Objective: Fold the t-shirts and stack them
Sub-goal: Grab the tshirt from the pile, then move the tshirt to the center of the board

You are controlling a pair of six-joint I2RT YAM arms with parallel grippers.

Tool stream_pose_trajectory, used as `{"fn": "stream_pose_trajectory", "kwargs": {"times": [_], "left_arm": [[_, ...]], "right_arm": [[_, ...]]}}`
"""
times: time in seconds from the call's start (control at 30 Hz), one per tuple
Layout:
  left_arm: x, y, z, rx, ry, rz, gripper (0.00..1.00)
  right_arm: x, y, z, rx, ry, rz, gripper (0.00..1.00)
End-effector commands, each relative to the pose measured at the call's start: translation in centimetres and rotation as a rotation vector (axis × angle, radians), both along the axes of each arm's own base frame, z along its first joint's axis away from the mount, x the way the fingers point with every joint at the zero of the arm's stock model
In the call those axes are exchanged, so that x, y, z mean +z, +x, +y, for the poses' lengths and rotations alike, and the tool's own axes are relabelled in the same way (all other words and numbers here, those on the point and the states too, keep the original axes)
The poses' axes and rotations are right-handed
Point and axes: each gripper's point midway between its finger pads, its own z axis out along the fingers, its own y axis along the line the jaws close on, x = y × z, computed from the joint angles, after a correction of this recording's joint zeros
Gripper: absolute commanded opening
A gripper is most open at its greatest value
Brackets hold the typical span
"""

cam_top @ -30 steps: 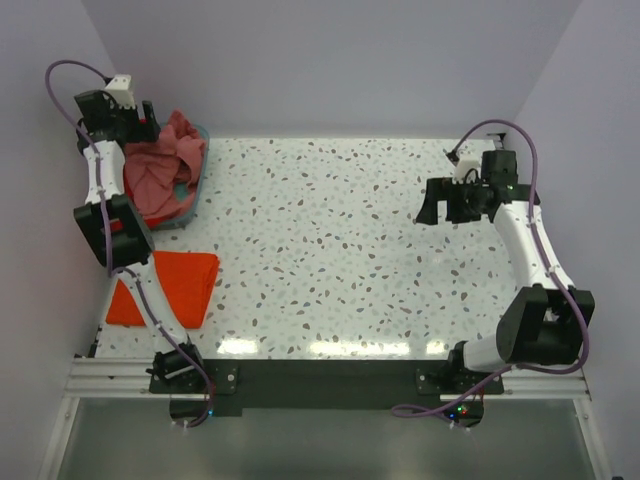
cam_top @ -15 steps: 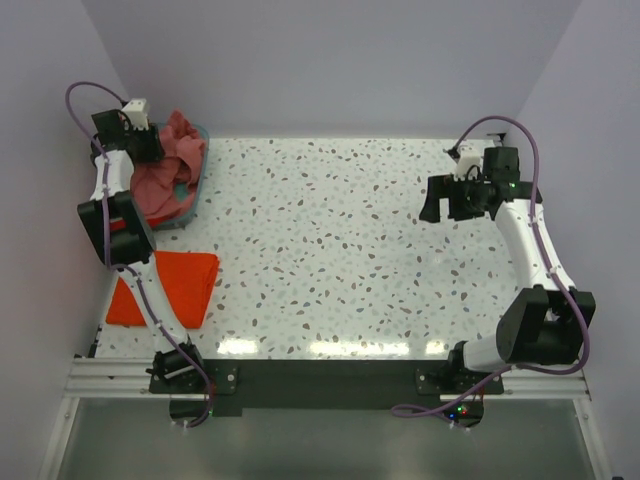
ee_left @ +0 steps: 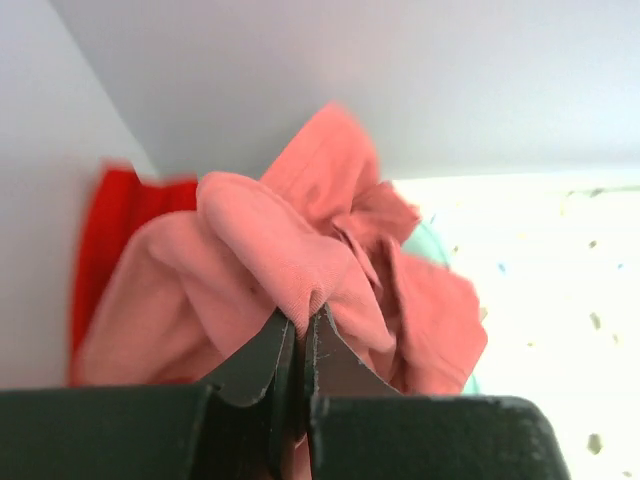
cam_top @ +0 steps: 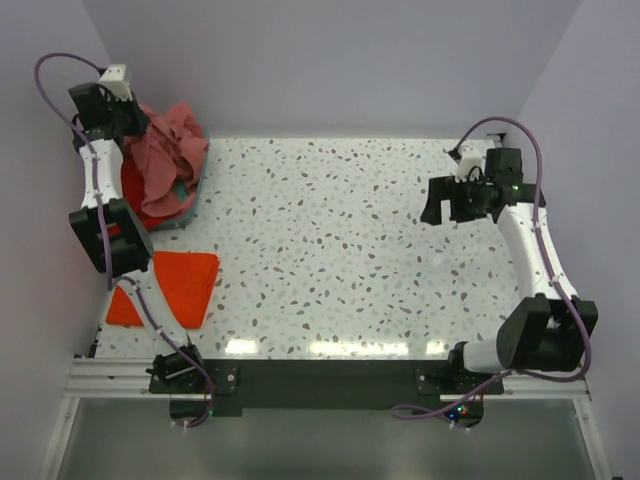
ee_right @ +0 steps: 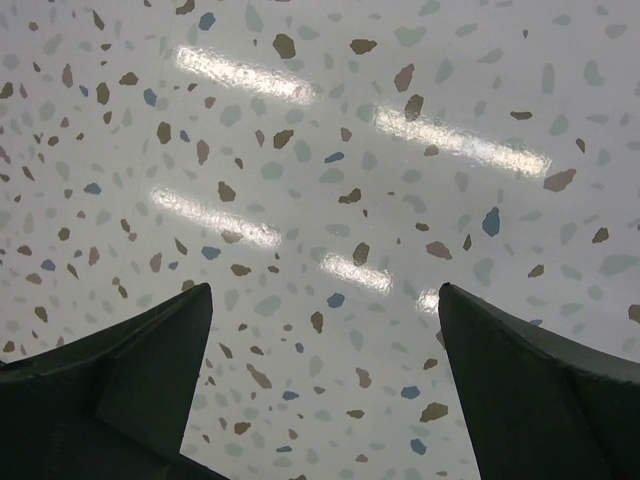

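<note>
Left gripper (ee_left: pixel 303 322) is clamped on a ridge of the rose-pink t-shirt (ee_left: pixel 300 250), bunched above the basket (cam_top: pixel 192 205) at the far-left corner. Light, limp cloth is expected to sag; a shoulder seam is better gripped for spreading. Right gripper (ee_right: pixel 322 290) is held wide over the table (ee_right: pixel 300 150).
</note>
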Motion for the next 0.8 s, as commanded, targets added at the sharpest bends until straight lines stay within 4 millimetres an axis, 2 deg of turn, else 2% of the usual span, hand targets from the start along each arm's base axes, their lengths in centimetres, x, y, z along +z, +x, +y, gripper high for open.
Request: {"fn": "stream_pose_trajectory", "kwargs": {"times": [0.0,0.03,0.1,0.13,0.2,0.23,0.3,0.33,0.4,0.43,0.5,0.53,0.63,0.67,0.7,0.77], "left_arm": [[19.7,-1.7,-2.7,-0.056,0.056,-0.435,0.00],[22.0,-2.5,-3.4,-0.072,0.062,-0.484,0.00],[24.5,-3.6,-5.1,-0.126,0.054,-0.537,0.00],[27.1,-4.6,-6.6,-0.158,0.070,-0.597,0.00],[29.4,-5.7,-8.5,-0.198,0.046,-0.652,0.00],[32.3,-6.8,-10.4,-0.241,0.063,-0.737,0.00],[34.6,-8.0,-12.5,-0.274,0.033,-0.792,0.00],[36.2,-8.9,-14.8,-0.320,0.022,-0.840,0.00],[37.7,-10.1,-17.6,-0.383,-0.018,-0.875,0.00],[38.8,-11.0,-20.0,-0.432,-0.042,-0.908,0.00],[39.8,-12.0,-22.5,-0.482,-0.105,-0.925,0.00],[40.4,-12.8,-24.7,-0.529,-0.141,-0.942,0.00],[40.7,-14.3,-28.7,-0.631,-0.243,-0.923,0.00],[40.7,-14.6,-29.0,-0.642,-0.288,-0.905,0.00],[41.2,-16.0,-30.9,-0.697,-0.325,-0.915,0.00],[39.2,-16.0,-31.7,-0.725,-0.402,-0.837,0.00]], "right_arm": [[3.2,-0.2,-0.1,-0.009,-0.006,-0.098,0.99],[3.5,-0.3,-0.1,-0.009,-0.008,-0.107,0.99],[4.2,-0.7,-0.3,-0.014,-0.019,-0.135,0.99],[4.3,-0.9,-0.3,-0.017,-0.022,-0.142,0.99],[4.7,-1.1,-0.4,-0.023,-0.031,-0.169,0.99],[5.5,-1.4,-0.3,-0.022,-0.032,-0.196,0.99],[5.7,-1.8,-0.3,-0.016,-0.036,-0.213,0.99],[5.9,-2.0,-0.3,-0.014,-0.035,-0.219,0.99],[6.3,-2.4,-0.3,-0.013,-0.040,-0.230,0.99],[6.3,-2.6,-0.3,-0.014,-0.042,-0.231,0.99],[6.5,-3.0,-0.3,-0.016,-0.045,-0.242,0.99],[6.6,-3.1,-0.3,-0.017,-0.044,-0.244,0.99],[6.8,-3.6,-0.2,-0.017,-0.039,-0.253,0.99],[6.8,-3.8,-0.1,-0.015,-0.039,-0.253,0.99],[6.8,-3.9,-0.2,-0.017,-0.041,-0.252,0.99],[6.7,-4.2,-0.2,-0.015,-0.042,-0.243,0.99]]}}
